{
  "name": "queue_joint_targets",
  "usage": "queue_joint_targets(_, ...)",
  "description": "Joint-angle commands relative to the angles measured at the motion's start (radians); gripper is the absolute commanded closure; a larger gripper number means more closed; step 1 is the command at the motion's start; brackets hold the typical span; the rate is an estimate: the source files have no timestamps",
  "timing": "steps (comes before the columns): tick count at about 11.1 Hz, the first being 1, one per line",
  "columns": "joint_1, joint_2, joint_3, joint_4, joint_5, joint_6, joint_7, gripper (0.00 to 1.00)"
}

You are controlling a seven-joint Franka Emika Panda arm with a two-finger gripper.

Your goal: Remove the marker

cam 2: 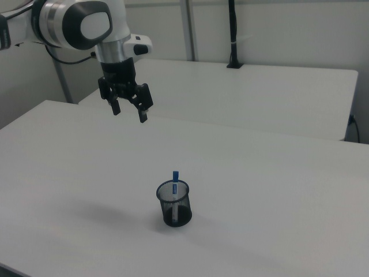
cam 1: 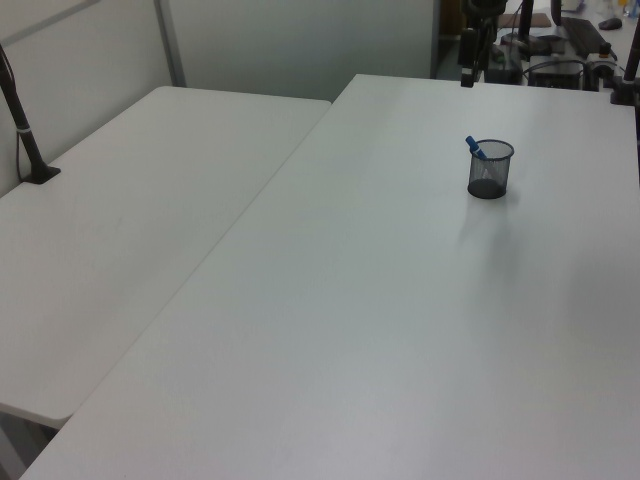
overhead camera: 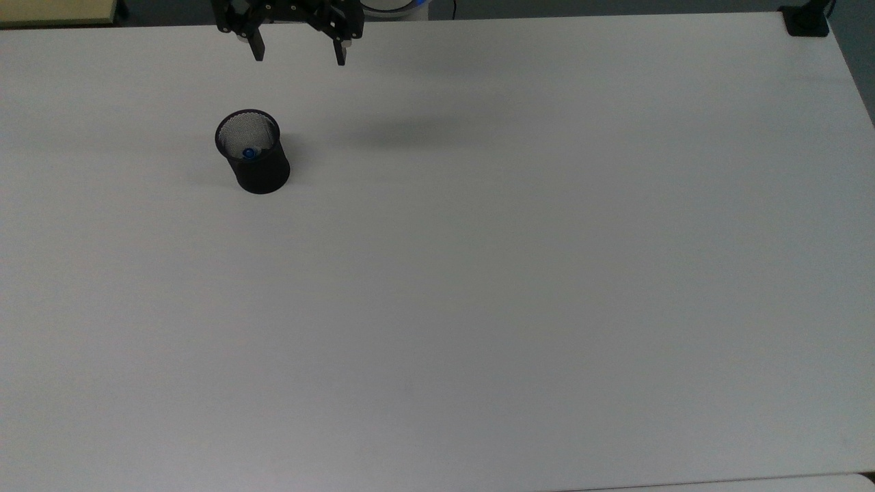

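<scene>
The marker stands inside a black mesh cup, its blue end poking above the rim; the blue tip also shows as the marker in the cup and the marker leaning out of the cup. My gripper hangs open high above the table, up and to the left of the cup in the right view, with nothing between its fingers. In the top view the gripper sits at the upper edge, apart from the cup.
The white table stretches wide around the cup. A second white table adjoins it on the left view's left. A black post stands on the far table, and a clamp base sits at the top view's upper right corner.
</scene>
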Motion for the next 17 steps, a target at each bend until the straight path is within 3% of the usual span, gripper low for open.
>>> queue_joint_targets(1,0.004,0.004,-0.012,0.027,-0.006,-0.041,0.001,0.0)
queue_joint_targets(17,-0.004,0.012,-0.012,0.047,-0.011,-0.047,-0.058,0.0)
